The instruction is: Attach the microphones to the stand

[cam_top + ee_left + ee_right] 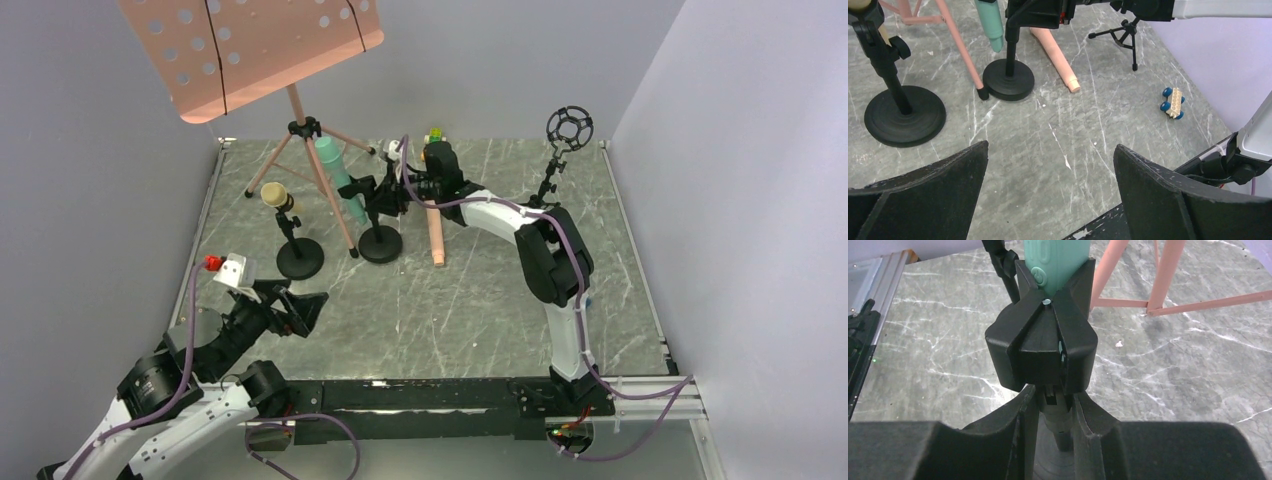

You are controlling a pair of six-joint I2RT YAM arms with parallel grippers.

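Left gripper (300, 312): jaws spread wide, empty, held high over the near-left of the table (450, 310), with bare marble ahead. Right arm: stretched forward and leftward past the table's centre. Right gripper (1053, 400): pinching the stand post (1060, 435) just under the clip (1040, 347) that holds the teal microphone (1055, 260). Pink microphone (436, 235) lies flat just beside that stand's base. Yellow microphone (277, 194) sits in the neighbouring stand (299, 258).

On the table (450, 310), the first microphone (277, 195) sits in the left stand (300, 258). At its 3 o'clock, the middle stand (380, 244) holds the second microphone (338, 170). The third microphone (436, 238) lies at 3 o'clock from that. One music stand (260, 50) leg seems to touch the middle stand's base.
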